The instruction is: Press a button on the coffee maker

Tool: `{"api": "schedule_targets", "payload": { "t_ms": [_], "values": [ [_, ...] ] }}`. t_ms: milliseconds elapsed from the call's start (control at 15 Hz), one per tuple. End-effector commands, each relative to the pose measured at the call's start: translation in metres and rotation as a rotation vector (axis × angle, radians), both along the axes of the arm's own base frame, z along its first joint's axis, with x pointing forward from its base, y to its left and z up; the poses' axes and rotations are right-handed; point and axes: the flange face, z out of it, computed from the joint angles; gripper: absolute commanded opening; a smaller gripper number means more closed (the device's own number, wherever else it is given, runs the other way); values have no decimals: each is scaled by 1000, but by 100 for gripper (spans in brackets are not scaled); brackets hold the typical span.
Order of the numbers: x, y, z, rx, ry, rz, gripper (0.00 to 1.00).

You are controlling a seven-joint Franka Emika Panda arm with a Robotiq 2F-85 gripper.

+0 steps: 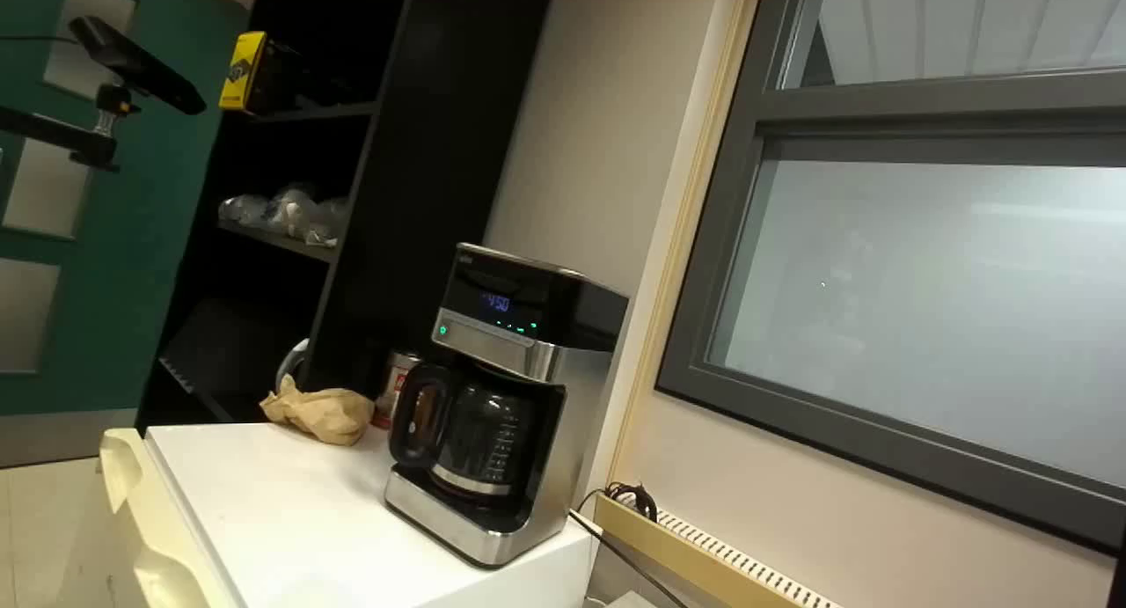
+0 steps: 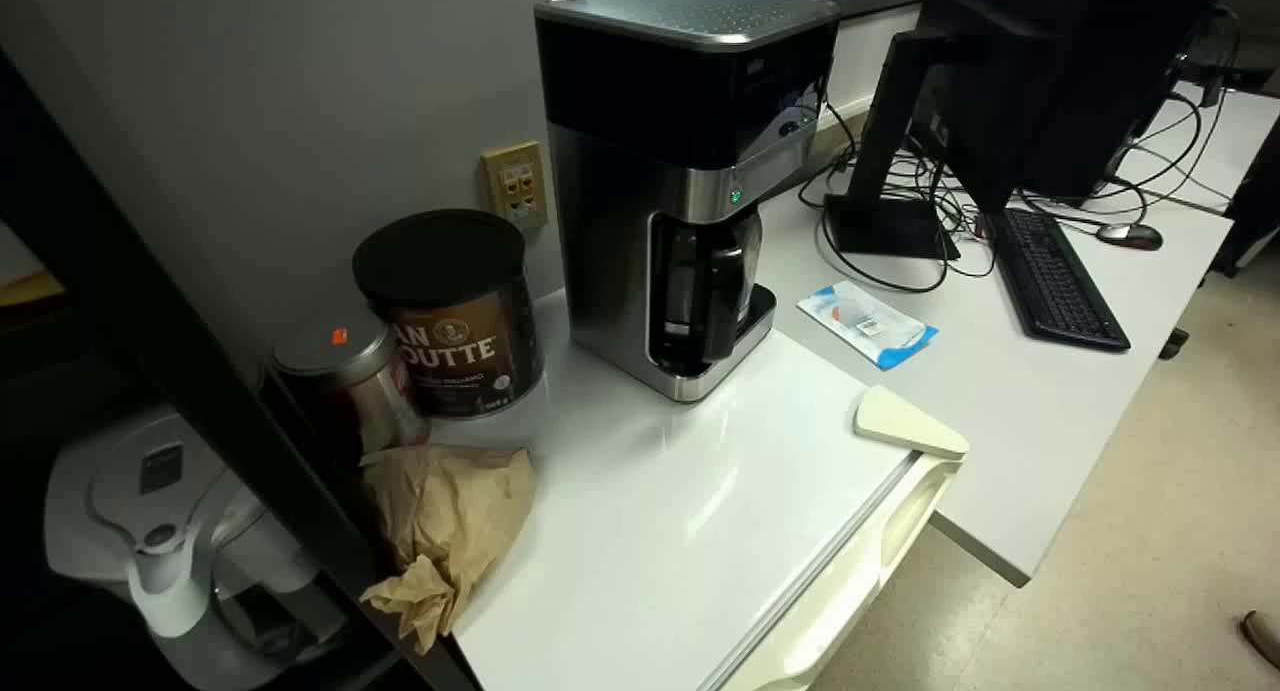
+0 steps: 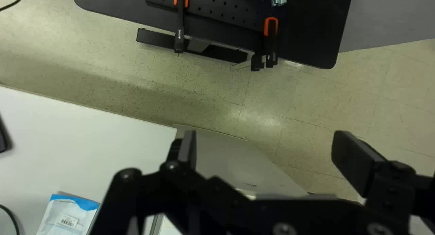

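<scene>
The black and silver coffee maker stands upright on a white cabinet top in both exterior views point(image 1: 576, 423) point(image 2: 615, 261). Its dark glass carafe point(image 1: 482, 436) with a black handle sits inside it. The top front panel point(image 1: 497, 303) shows a blue lit display and small green lights. A green-lit button point(image 1: 442, 330) is at the left of the silver strip under the panel; it also shows in an exterior view point(image 2: 736, 196). My gripper point(image 3: 266, 146) is open and empty, high above the cabinet edge and floor. The coffee maker is out of the wrist view, and the gripper is outside both exterior views.
A crumpled brown paper bag point(image 2: 455, 531), a coffee tub point(image 2: 455, 321) and a can point(image 2: 345, 371) stand beside the machine. A black shelf point(image 1: 422, 177) is near it. A desk holds a monitor, keyboard point(image 2: 1055, 276), cables and a blue-white packet point(image 2: 868, 323).
</scene>
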Motion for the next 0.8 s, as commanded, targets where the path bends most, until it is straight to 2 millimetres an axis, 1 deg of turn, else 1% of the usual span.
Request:
{"api": "schedule_targets", "payload": {
  "t_ms": [0,467,667,733],
  "values": [
    [0,0,1,0,1,0,100],
    [0,0,1,0,0,0,100],
    [9,-1,-4,-6,1,-4,100],
    [15,-2,-7,-13,-18,-10,100]
  ]
}}
